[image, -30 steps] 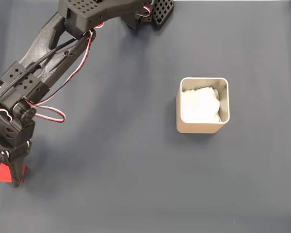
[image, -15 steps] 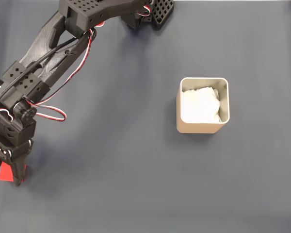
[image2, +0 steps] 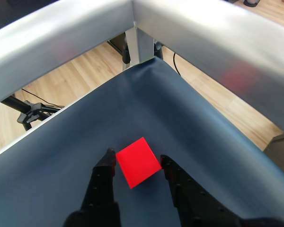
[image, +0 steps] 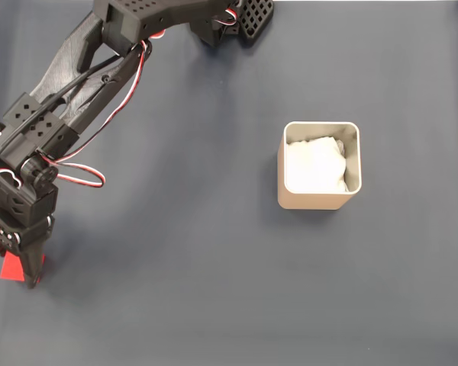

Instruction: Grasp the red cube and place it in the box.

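Red cube [image2: 138,162] sits between your two fingers in the wrist view, one fingertip [image2: 109,158] at its left edge, the other at its right. Gripper [image2: 137,160] straddles it: fingers spread about a cube's width, flanking it. I can't tell from either view whether the pads have actually made contact, so I wouldn't call it gripped.

In the fixed view the cube [image: 11,266] is at the far left edge of the dark blue mat [image: 214,267], mostly hidden under the gripper [image: 30,276]; you see one red corner poking out on the left.

What changed over the last second: the arm [image: 69,99] moved slightly to the right and up in the fixed view, and about as much red shows now as before. The visible patch kept about the same four-sided shape and size, and it looks shifted a touch. My read: the fingers are around the cube, possibly nudging it.

Box [image: 319,166] is well apart, right of centre, upright, white padding [image: 313,164] inside, nothing red in it. Hasn't moved.

So you're at the grasp step, transport not started. Cube lies rotated relative to the fingers, corner pointing away from the camera. Closing now will probably twist it square or squeeze it out sideways. Close slowly and check the cube lifts with you before swinging right toward the box.
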